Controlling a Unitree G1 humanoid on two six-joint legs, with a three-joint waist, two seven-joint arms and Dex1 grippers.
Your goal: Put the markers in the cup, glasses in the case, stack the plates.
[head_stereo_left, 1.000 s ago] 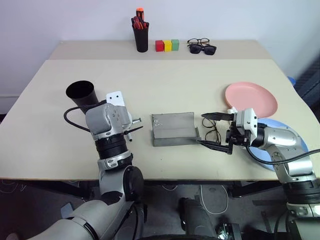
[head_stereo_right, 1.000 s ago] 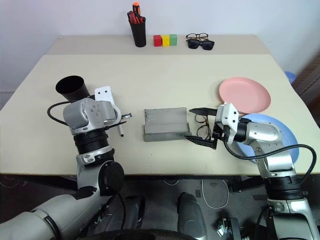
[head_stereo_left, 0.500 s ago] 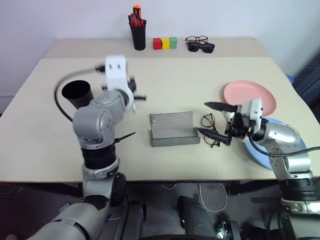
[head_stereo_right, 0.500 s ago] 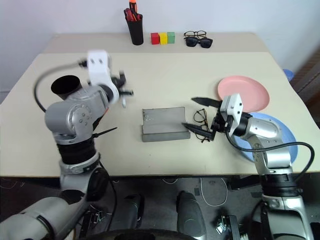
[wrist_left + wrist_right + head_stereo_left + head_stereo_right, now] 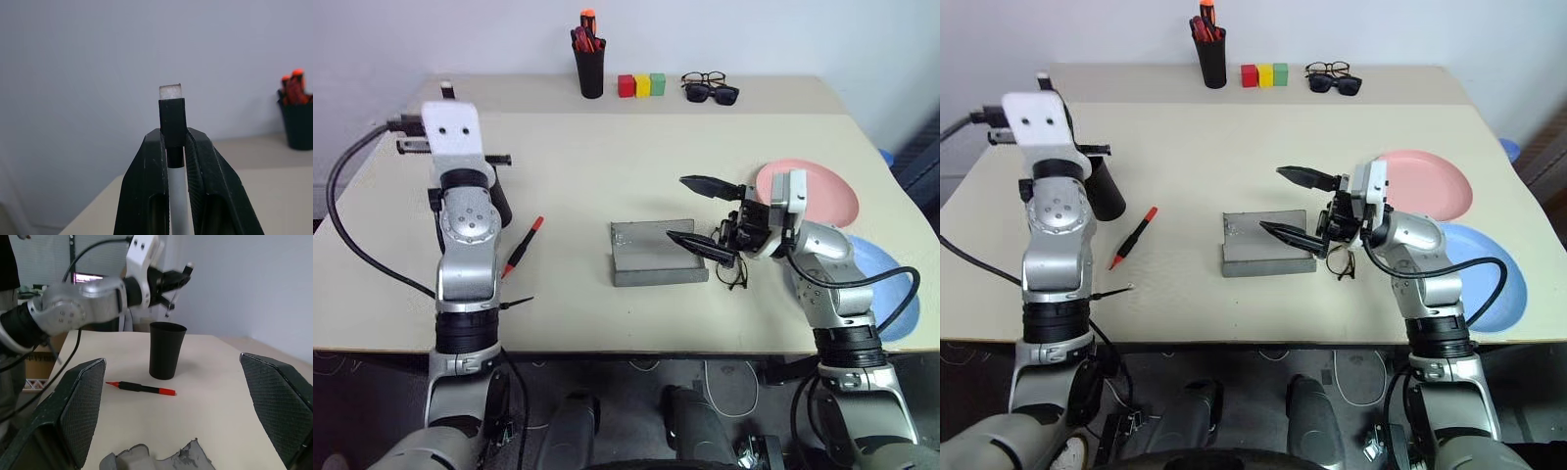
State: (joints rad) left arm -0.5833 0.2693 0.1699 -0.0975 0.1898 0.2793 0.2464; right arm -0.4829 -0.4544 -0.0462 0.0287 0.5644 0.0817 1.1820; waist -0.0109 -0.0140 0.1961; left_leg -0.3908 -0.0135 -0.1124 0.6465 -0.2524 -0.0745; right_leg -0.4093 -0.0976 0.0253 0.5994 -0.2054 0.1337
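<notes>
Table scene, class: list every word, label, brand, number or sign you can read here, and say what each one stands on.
None can be read. The matte black tapered cup, the red-capped black marker, the grey felt case and the red, yellow and green blocks carry no legible print.

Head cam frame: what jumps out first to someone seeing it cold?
The raised left gripper, shut on a white marker with a black cap, held above the black cup. Then the right gripper, open over the grey case mid-table, with the wire-frame glasses lying beside the case. A red-capped marker lies on the table near the cup.
</notes>
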